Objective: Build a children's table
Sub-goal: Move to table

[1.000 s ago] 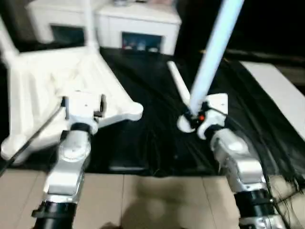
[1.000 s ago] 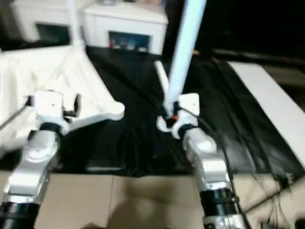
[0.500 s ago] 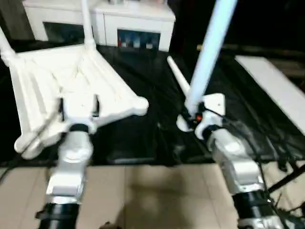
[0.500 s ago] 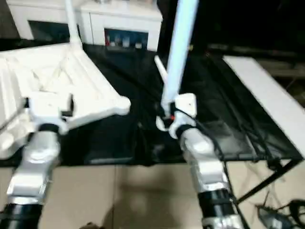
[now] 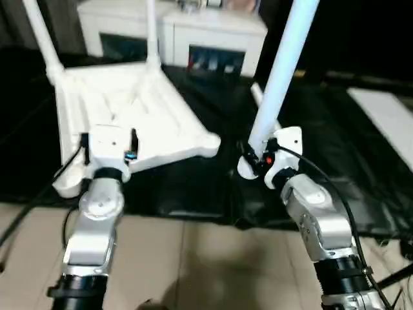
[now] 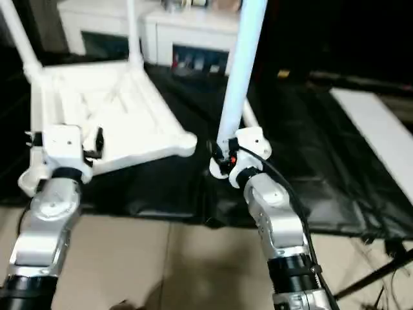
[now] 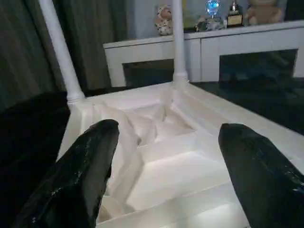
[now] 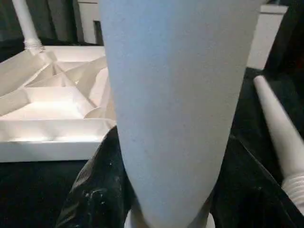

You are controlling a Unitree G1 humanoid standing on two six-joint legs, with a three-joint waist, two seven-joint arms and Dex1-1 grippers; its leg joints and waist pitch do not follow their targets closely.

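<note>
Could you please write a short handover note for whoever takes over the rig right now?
Right claw: shut on a table leg, held roughly upright above the black mat.
Left claw: open, holding nothing, hovering over the near edge of the table top.
Table top lies upside down on the mat, ribbed side up.
Done: two legs, one and another, stand in the far corner sockets.
Left: fit the held leg into a near corner socket, then the last leg, which lies on the mat to the right of the top.
</note>
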